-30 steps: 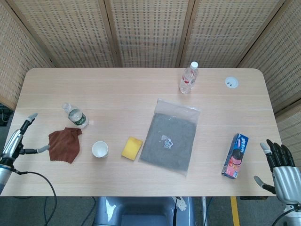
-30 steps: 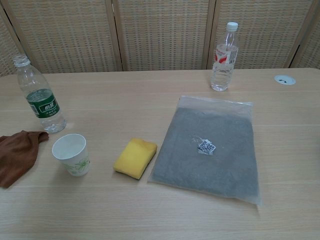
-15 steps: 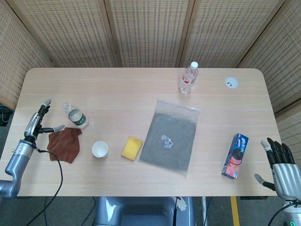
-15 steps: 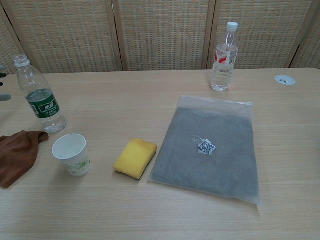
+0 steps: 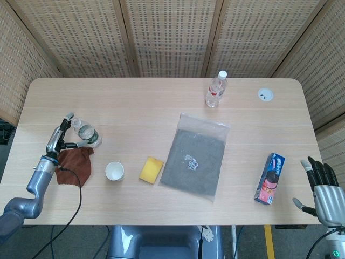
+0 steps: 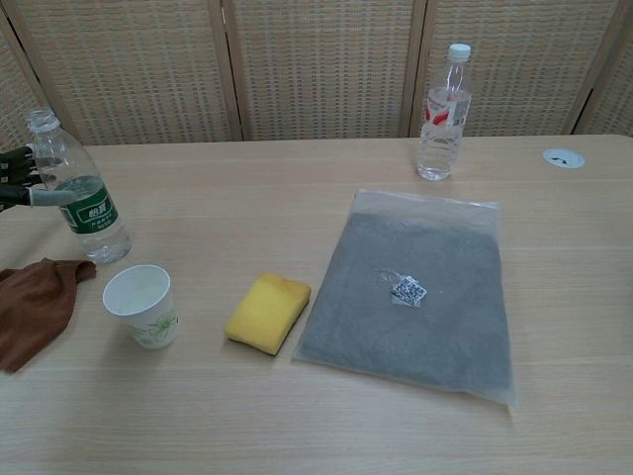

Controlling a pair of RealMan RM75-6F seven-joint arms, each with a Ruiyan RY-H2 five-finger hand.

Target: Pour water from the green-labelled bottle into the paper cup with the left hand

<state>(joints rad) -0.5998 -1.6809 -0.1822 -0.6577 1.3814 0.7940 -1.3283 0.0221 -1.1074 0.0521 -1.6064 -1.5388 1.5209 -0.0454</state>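
**Left hand reaches the green-labelled bottle**

My left hand (image 5: 58,139) has swung in from the desk's edge and now sits right beside the green-labelled bottle (image 6: 77,190), fingers spread around its left side, thumb against the label in the chest view; no closed grip that I can see. A second ago that hand hung well off to the left, clear of the brown cloth (image 5: 74,165). The bottle stands upright and uncapped at the left of the desk (image 5: 135,102), where it was. The paper cup (image 6: 142,305) stays put just in front of it, next to the yellow sponge (image 6: 267,313). My right hand (image 5: 322,191) has barely shifted, fingers apart and empty, off the desk's right corner near the blue packet (image 5: 269,178)
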